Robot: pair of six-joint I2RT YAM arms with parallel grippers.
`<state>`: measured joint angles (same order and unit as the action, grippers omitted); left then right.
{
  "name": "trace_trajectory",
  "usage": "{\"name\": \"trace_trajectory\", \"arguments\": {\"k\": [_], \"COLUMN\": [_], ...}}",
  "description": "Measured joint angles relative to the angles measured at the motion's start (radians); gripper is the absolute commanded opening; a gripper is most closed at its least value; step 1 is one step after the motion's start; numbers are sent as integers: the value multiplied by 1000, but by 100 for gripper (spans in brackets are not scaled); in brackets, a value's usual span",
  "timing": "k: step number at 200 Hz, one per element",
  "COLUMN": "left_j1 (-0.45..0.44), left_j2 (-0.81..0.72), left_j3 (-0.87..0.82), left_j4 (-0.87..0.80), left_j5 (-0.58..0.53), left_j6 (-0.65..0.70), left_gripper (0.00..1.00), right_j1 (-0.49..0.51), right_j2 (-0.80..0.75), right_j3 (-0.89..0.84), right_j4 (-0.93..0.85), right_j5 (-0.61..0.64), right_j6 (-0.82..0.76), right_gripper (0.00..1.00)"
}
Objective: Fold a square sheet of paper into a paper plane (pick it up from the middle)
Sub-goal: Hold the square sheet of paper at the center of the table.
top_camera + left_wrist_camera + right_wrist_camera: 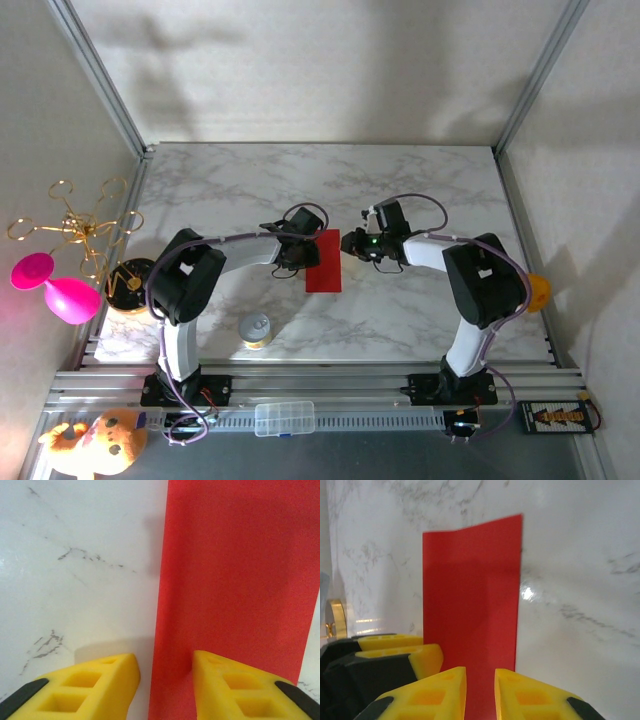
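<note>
Between the yellow fingers (102, 682) of the left gripper (165, 664) runs one long edge of the red sheet of paper (235, 580), which is folded into a narrow strip and lies flat on the marble tabletop (75, 580). One finger sits over bare marble and the other over the red, with a clear gap between them, so this gripper is parted and grasps nothing. Seen from above, the strip lies between the two grippers, the left one at one long side and the right gripper (480, 672) at the opposite side, near a far corner. Its fingers (530, 697) are drawn almost together, leaving a thin slit in which red shows. The paper stretches away from their tips, with a faint crease at its far end. Whether they pinch the sheet or merely hover over it, I cannot tell.
</note>
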<state>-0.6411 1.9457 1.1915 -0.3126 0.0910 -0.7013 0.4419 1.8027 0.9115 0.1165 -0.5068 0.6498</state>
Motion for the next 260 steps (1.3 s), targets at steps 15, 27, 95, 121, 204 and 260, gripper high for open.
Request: {"name": "trace_trajectory", "arguments": {"k": [15, 27, 95, 121, 204, 260], "left_j1": [0, 0, 0, 0, 0, 2], "left_j2": [0, 0, 0, 1, -2, -11], "left_j3": [0, 0, -1, -2, -9, 16], "left_j4": [0, 0, 1, 2, 11, -20], "left_j5": [-1, -2, -1, -1, -2, 14], "left_j6": [-3, -3, -2, -2, -2, 3], "left_gripper": [38, 38, 38, 37, 37, 39], "right_j1": [9, 14, 23, 33, 35, 39], "right_j2": [14, 24, 79, 97, 131, 144], "right_j3": [3, 6, 66, 81, 115, 150], "right_j4": [-1, -2, -26, -43, -136, -189], "right_j5": [-16, -22, -41, -41, -10, 10], "right_j6": [-3, -7, -27, -32, -65, -92], "right_gripper": [20, 19, 12, 11, 8, 6]}}
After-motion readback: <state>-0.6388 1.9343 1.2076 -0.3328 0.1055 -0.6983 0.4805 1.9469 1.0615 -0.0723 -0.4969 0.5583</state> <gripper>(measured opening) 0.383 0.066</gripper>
